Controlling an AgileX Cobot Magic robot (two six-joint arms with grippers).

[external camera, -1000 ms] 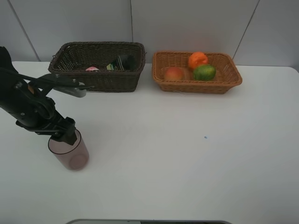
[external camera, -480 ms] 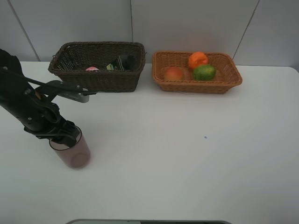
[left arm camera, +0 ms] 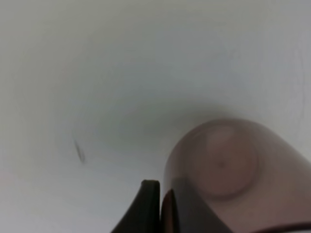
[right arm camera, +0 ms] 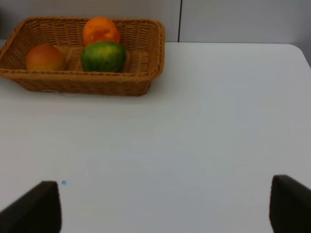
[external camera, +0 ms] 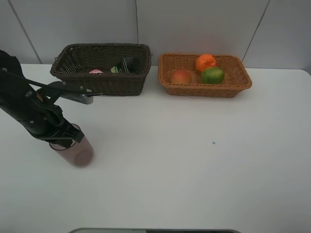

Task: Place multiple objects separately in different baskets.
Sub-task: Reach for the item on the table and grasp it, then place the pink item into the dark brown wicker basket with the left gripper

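Observation:
The translucent purple-pink cup [external camera: 77, 154] stands on the white table at the front left. My left gripper [external camera: 65, 137] is shut on its rim. In the left wrist view one dark finger [left arm camera: 149, 206] lies outside the cup [left arm camera: 228, 170] wall and the other shows dimly inside it. The dark brown basket [external camera: 102, 83] holds a pink bottle [external camera: 95, 72] and a dark green bottle [external camera: 125, 65]. The light basket [external camera: 204, 90] holds an orange [external camera: 205, 62], a red-orange fruit [external camera: 181, 76] and a green fruit [external camera: 212, 75]. My right gripper [right arm camera: 163, 213] hangs open over bare table, short of the light basket [right arm camera: 87, 85].
Both baskets stand side by side along the back wall. A small blue speck [external camera: 213, 142] marks the table's middle. The left arm's links [external camera: 29, 109] stretch from the left edge toward the cup.
My left gripper has closed on the cup's rim. The cup has shifted slightly toward the back with it. The baskets and their contents have not moved.

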